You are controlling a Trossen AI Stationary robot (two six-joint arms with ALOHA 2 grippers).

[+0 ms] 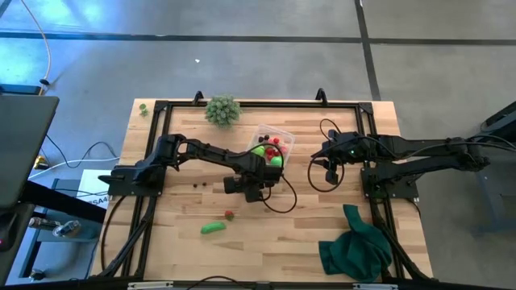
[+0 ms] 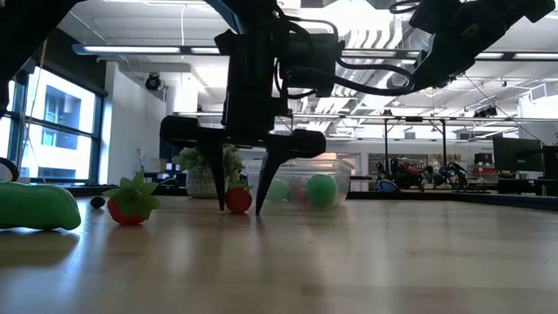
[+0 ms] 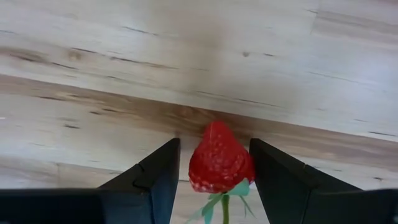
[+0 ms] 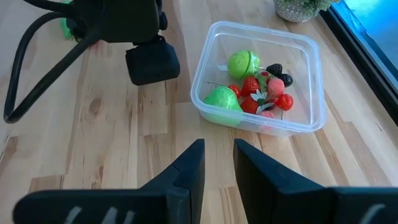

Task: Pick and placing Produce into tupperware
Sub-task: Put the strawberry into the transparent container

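Strawberry (image 3: 217, 163) sits on the counter (image 3: 186, 74) between the left hand's (image 2: 238, 208) parted fingers, ungripped as far as we see. Right hand (image 4: 217, 163) hovers narrow beside the tupperware (image 4: 205, 62).

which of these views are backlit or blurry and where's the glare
Low view: backlit by ceiling lights and windows, so the left gripper over a strawberry is a silhouette, and the near tabletop is soft. Left wrist view: strawberry fairly sharp, fingers dark. High view: bluish glare on the floor at the upper left. Right wrist view: evenly lit, light sheen on the tupperware rim.
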